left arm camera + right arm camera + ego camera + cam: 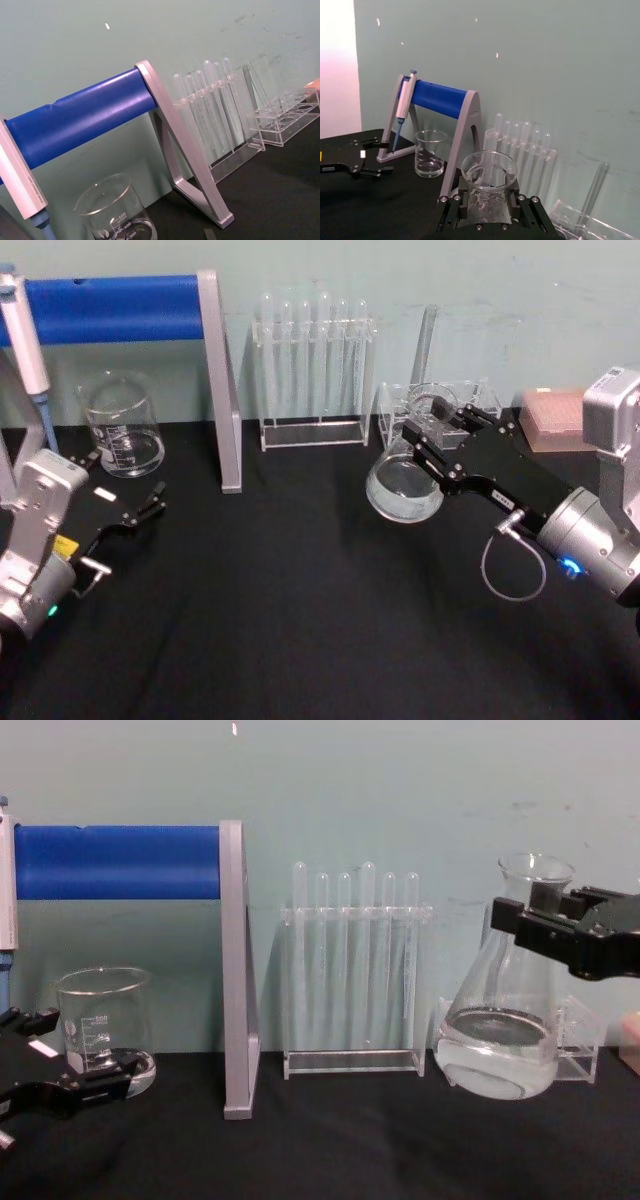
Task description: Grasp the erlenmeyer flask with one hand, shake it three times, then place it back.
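Observation:
The erlenmeyer flask (403,490) is clear glass with a little clear liquid in its wide base. My right gripper (441,428), the hand, is shut on its neck just below the flared rim. In the chest view the flask (500,1030) hangs slightly tilted at the right, its base just above the black table, with the right gripper (548,920) coming in from the right edge. The right wrist view looks down the flask (489,185) between the fingers (451,212). My left gripper (148,508) rests open low at the far left, close to the beaker.
A glass beaker (123,427) stands at the back left under a grey stand with a blue bar (110,308) holding a pipette (25,340). A clear test tube rack (313,370) stands at the back centre. A low acrylic rack (487,397) and a pink box (553,418) sit behind the flask.

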Controlling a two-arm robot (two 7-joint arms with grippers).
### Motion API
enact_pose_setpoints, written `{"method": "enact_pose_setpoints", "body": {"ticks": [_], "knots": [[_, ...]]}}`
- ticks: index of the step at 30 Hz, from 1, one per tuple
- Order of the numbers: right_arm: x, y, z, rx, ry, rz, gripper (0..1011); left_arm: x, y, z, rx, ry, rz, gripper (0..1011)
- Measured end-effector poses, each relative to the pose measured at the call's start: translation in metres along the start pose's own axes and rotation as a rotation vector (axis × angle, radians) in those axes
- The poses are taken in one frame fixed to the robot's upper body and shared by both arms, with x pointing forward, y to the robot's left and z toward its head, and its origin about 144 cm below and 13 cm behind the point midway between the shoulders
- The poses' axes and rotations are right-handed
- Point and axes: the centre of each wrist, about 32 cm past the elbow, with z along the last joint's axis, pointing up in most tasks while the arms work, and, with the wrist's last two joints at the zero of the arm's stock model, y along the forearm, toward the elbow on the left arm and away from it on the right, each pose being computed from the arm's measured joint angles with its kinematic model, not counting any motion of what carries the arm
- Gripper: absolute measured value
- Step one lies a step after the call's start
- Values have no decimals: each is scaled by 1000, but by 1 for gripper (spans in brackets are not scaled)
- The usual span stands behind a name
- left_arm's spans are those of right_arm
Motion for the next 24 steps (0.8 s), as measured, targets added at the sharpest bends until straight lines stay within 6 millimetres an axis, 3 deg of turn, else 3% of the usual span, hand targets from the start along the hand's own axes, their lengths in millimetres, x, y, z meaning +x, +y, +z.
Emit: {"method": "enact_pose_setpoints", "body": {"ticks": [11, 24], "knots": [[-8, 5, -1, -9, 17, -65, 453, 0, 0, 0, 0, 0, 0, 1001], [-34, 48, -5, -10, 47, 71, 453, 0, 0, 0, 0, 0, 0, 1001]]}}
